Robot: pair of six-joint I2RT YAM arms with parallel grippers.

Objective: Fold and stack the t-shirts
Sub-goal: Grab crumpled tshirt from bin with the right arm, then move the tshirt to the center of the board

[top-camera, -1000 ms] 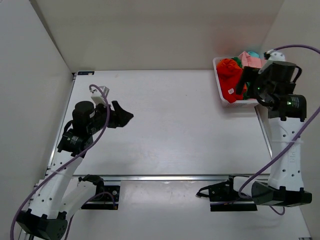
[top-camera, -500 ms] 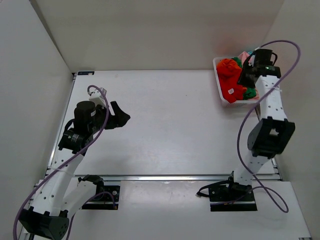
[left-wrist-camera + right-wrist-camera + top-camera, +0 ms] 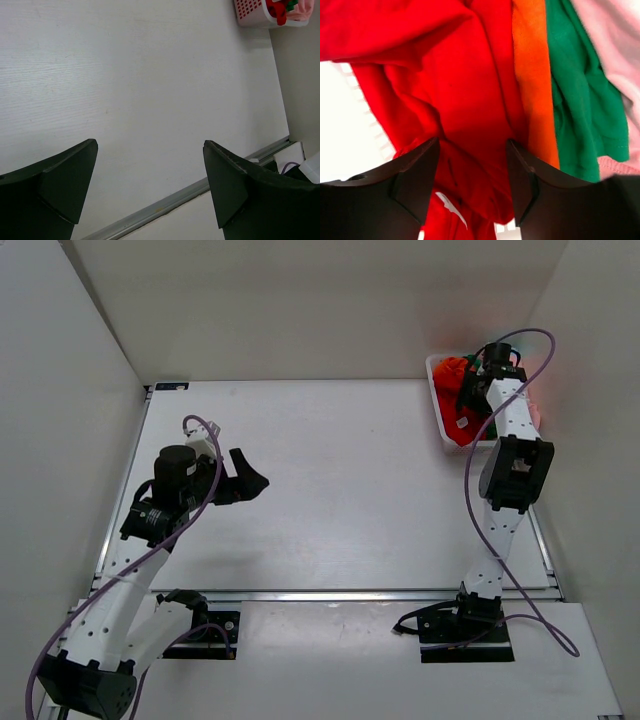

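White arm links [image 3: 112,590], black joints [image 3: 172,466], purple cables [image 3: 467,502]

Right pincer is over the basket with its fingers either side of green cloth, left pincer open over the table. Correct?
Not green: the right pincer straddles the red shirt, seen in the right wrist view. The rest holds.

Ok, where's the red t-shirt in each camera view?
Top external: the red t-shirt is at the far right edge of the table, in the white basket.
Left wrist: a small red patch in the top right corner, in the basket.
Right wrist: it fills the left and centre.
Shared landmark: the white basket that holds it.
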